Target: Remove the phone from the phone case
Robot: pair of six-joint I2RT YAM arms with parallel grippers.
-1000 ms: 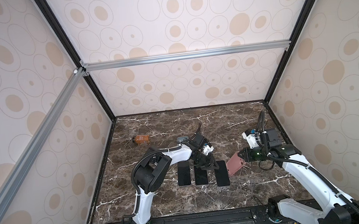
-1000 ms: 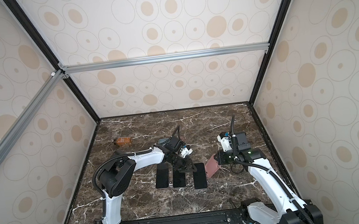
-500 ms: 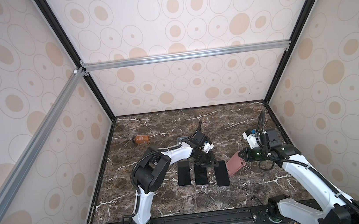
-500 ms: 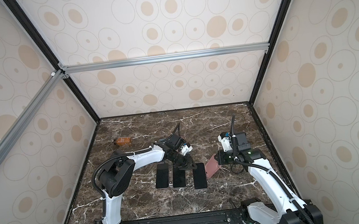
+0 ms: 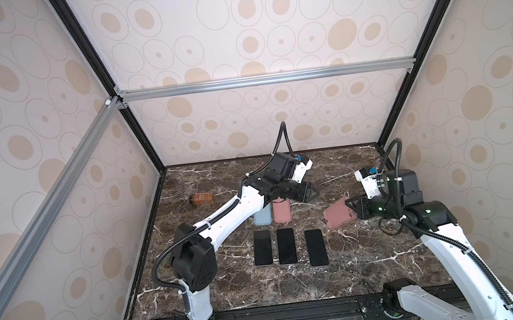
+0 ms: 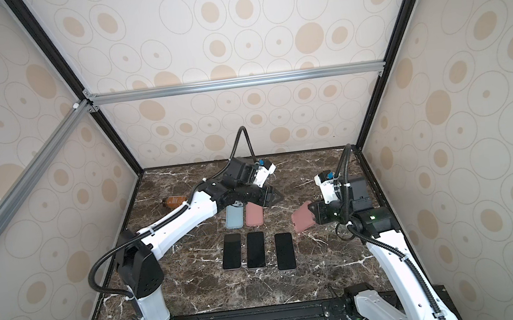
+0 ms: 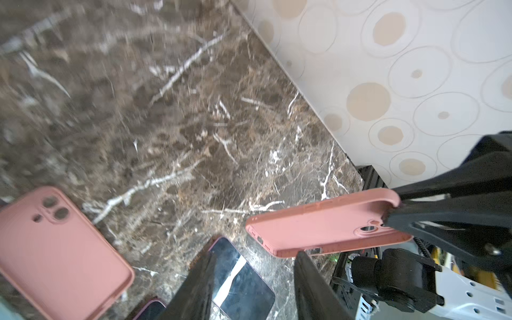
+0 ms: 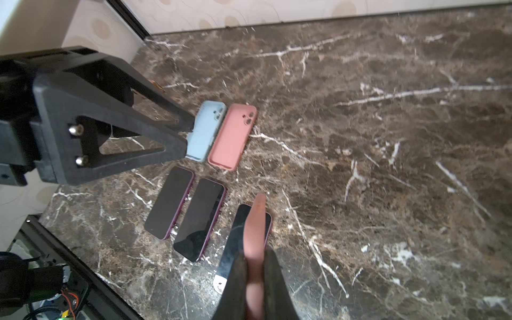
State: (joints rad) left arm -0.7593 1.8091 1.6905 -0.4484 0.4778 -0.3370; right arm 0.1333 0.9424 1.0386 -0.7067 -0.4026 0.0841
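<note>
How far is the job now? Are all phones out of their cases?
Done: three phones lie bare on the table, with a blue case and a pink case lying behind them, apparently empty. In hand: the right claw is shut on a second pink case, which looks empty. The left claw is open and holds nothing. Left: probably only setting that case down.
</note>
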